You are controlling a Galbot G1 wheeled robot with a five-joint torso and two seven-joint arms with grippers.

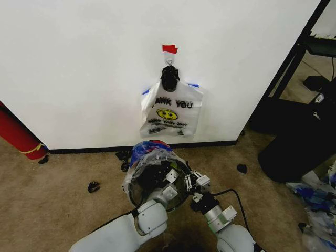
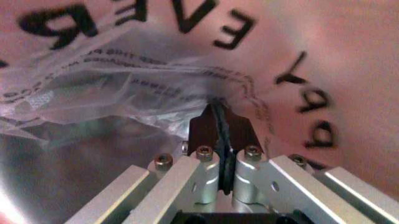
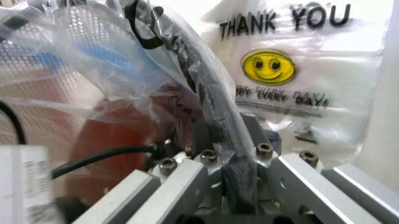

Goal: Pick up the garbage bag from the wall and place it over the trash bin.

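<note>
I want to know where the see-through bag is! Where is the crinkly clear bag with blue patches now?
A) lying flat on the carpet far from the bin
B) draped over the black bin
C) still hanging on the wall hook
B: the garbage bag drapes over the trash bin, with the right gripper at the rim and the left gripper down inside the bin; the white smiley bag hangs on the wall.

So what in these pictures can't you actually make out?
- Head view: the trash bin's base and its inside, hidden by both arms and the garbage bag.
- Head view: the hook under the red tape, covered by the knot of the white bag.
- Left wrist view: the left gripper sits pinched on plastic; how much of the bag is over the rim is hidden.
- Right wrist view: the right gripper is wrapped in plastic, its tips covered.
</note>
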